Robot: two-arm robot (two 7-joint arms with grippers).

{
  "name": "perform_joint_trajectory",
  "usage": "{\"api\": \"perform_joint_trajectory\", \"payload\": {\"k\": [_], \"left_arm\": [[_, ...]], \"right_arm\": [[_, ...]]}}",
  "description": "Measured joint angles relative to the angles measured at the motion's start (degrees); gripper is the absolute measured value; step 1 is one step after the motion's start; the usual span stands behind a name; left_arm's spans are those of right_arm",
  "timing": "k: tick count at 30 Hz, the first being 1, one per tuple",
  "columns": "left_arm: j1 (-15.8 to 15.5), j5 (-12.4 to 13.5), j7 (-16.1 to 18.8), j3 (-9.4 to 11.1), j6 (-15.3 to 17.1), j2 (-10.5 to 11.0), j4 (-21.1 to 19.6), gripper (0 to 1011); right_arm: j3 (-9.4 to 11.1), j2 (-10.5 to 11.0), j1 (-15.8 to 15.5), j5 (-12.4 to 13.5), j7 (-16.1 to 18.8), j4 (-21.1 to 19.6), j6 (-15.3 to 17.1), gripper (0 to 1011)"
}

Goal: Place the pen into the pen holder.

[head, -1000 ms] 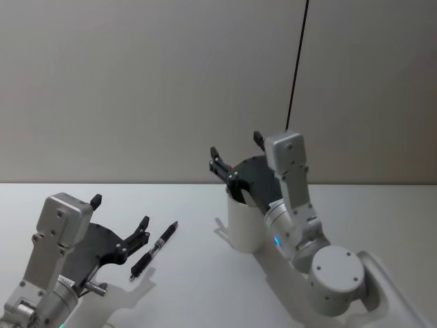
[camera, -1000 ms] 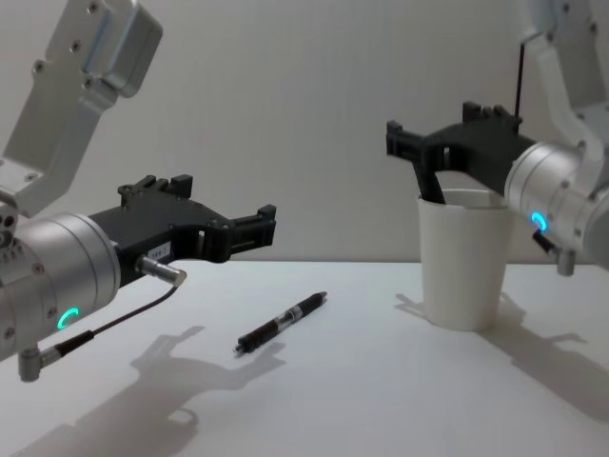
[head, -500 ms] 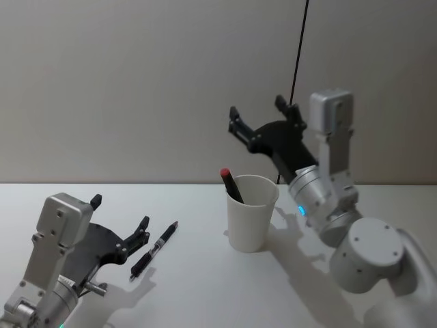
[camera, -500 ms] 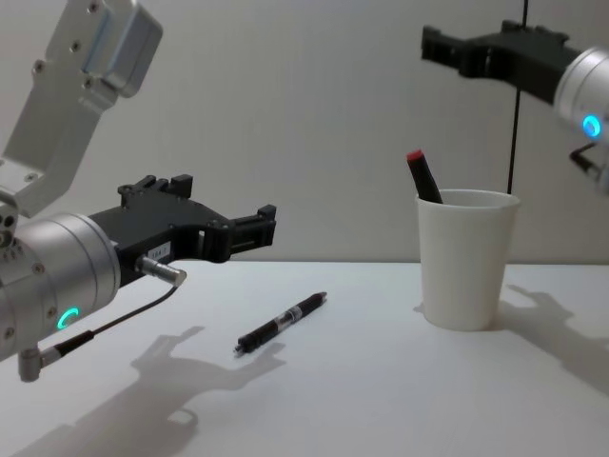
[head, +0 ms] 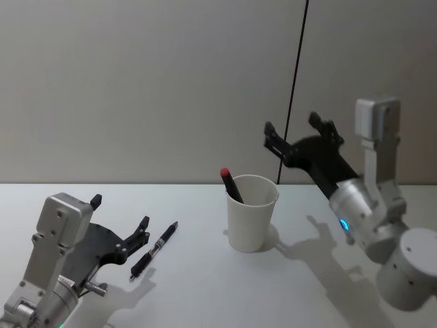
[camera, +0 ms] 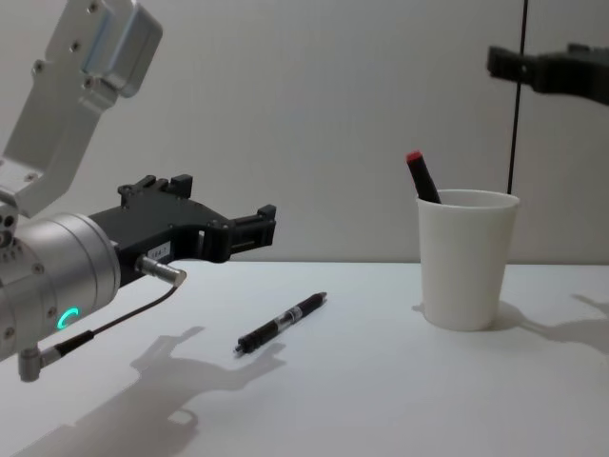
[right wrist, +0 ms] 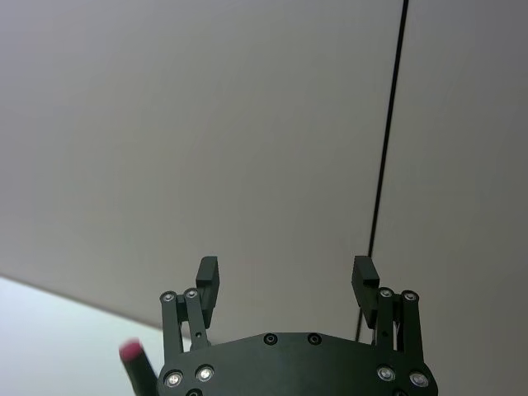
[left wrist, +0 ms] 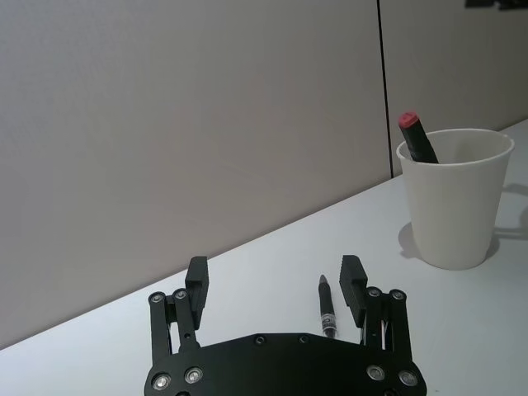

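Lying just beside left gripper (head: 120,211), black pen (head: 153,249)

Pen (head: 231,186) in pen holder (head: 251,225), second pen (head: 154,249) on table (head: 205,294) leftward

Plain white pen holder (head: 251,222), black red-capped pen (head: 231,186), black pen (head: 154,249) with clear middle section, white tabletop (head: 205,294), matte black left tool (head: 120,212) and right tool (head: 291,124), silver-grey left arm (head: 54,232) and right arm (head: 377,137), plain grey wall (head: 136,89)

The pen holder (head: 251,222) held a leaning red-capped pen (head: 231,184). A black pen (head: 154,250) lay on the table (head: 205,287) just beside the left gripper (head: 121,212) (fingers spread). The right gripper (head: 292,124) hung spread, above and right of the holder.
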Motion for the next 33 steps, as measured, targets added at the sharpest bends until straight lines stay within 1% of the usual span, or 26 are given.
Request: {"api": "perform_joint_trajectory", "payload": {"k": [3,6,9,11,17,26,33], "left_arm": [[0.00,0.00,0.00,0.00,0.00,0.00,0.00,1002],[0.00,0.00,0.00,0.00,0.00,0.00,0.00,1002],[0.00,0.00,0.00,0.00,0.00,0.00,0.00,1002],[0.00,0.00,0.00,0.00,0.00,0.00,0.00,1002],[0.00,0.00,0.00,0.00,0.00,0.00,0.00,1002],[0.00,0.00,0.00,0.00,0.00,0.00,0.00,1002],[-0.04,-0.03,-0.33,0.00,0.18,0.04,0.00,1002]], "right_arm": [[0.32,1.06,-1.19,0.08,0.44,-0.73,0.92,1001],[0.78,3.00,-3.38,0.14,1.14,-1.71,2.04,1001],[1.10,4.33,-4.83,0.21,1.70,-2.32,2.72,1001],[1.18,4.62,-5.16,0.23,1.83,-2.47,2.86,1001],[1.66,6.54,-7.31,0.31,2.58,-3.38,3.78,1001],[2.01,7.95,-8.89,0.37,3.16,-4.02,4.45,1001],[2.14,8.47,-9.46,0.40,3.34,-4.25,4.71,1001]]}}
